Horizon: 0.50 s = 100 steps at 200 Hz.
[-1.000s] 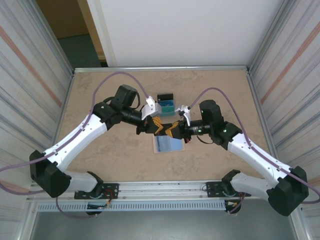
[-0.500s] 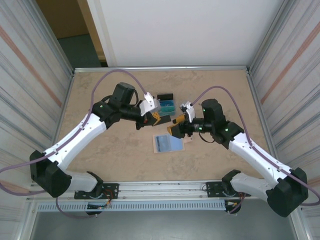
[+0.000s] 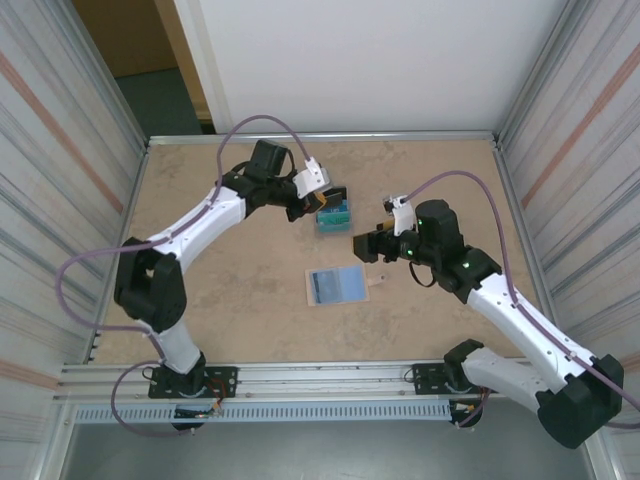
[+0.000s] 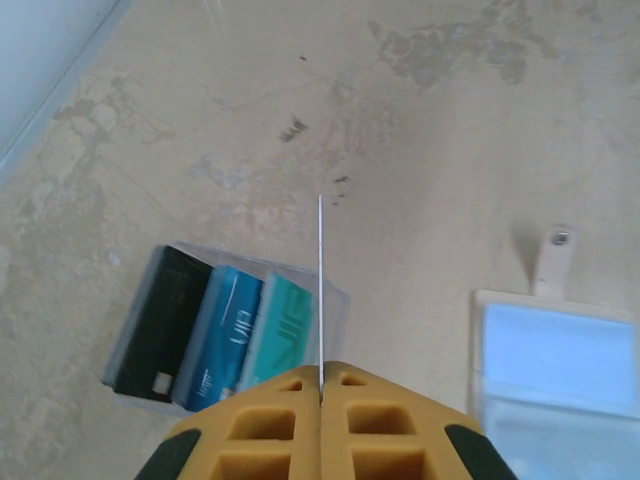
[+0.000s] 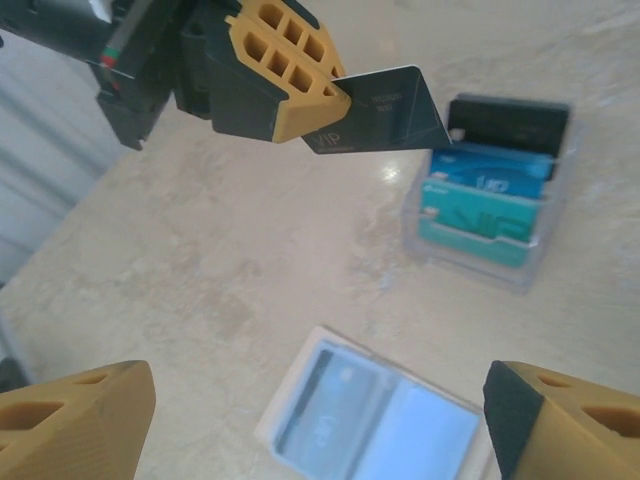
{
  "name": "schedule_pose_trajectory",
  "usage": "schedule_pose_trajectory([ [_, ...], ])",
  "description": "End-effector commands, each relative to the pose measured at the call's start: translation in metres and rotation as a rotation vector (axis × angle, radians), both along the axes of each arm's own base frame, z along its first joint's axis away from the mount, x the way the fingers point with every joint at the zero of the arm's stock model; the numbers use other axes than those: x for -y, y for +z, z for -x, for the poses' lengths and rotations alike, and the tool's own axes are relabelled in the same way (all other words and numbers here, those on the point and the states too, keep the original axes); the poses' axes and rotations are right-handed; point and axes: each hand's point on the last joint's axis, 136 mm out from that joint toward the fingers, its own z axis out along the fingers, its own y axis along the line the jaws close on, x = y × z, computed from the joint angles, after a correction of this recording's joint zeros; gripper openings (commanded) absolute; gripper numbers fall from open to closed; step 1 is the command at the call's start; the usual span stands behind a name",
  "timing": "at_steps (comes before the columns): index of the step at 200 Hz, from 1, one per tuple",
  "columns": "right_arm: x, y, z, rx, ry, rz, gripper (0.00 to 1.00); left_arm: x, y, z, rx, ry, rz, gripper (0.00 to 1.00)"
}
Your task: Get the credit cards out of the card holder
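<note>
Left pincer (image 5: 333, 98) pinching one card (image 5: 392, 108), three cards (image 5: 487, 192)

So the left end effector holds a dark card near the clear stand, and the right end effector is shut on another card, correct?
No. The right wrist view shows the right end effector open and empty. The left end effector does hold a dark card near the clear stand.

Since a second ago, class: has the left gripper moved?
Yes. The left gripper, shut on a black credit card, moved from the card holder farther back, beside the card rack.
</note>
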Motion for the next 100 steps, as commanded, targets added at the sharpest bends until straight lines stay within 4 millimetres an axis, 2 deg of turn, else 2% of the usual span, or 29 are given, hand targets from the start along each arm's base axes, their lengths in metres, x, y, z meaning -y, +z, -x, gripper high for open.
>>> schedule_pose_trajectory([
  [1, 0.02, 0.014, -0.01, 0.023, -0.137, -0.002, 0.9, 0.007, 0.004, -0.029, 0.099, -0.039, 0.0, 0.0],
  [17, 0.03, 0.016, -0.012, 0.03, -0.19, 0.002, 0.92, 0.011, -0.006, -0.045, 0.092, -0.04, -0.002, 0.0],
  [22, 0.032, 0.017, -0.012, 0.033, -0.205, 0.0, 1.0, 0.013, -0.009, -0.05, 0.087, -0.041, 0.0, 0.0],
  [65, 0.052, 0.026, -0.009, 0.062, -0.3, -0.012, 0.99, 0.018, -0.034, -0.078, 0.049, -0.048, -0.002, 0.0],
  [83, 0.058, 0.029, -0.006, 0.07, -0.32, -0.023, 0.99, 0.019, -0.033, -0.081, 0.062, -0.057, -0.01, 0.0],
  [87, 0.059, 0.029, -0.005, 0.07, -0.324, -0.025, 0.99, 0.019, -0.047, -0.084, 0.041, -0.057, -0.021, 0.0],
  [100, 0.061, 0.031, -0.002, 0.075, -0.329, -0.032, 0.99, 0.018, -0.051, -0.087, 0.038, -0.058, -0.028, 0.0],
])
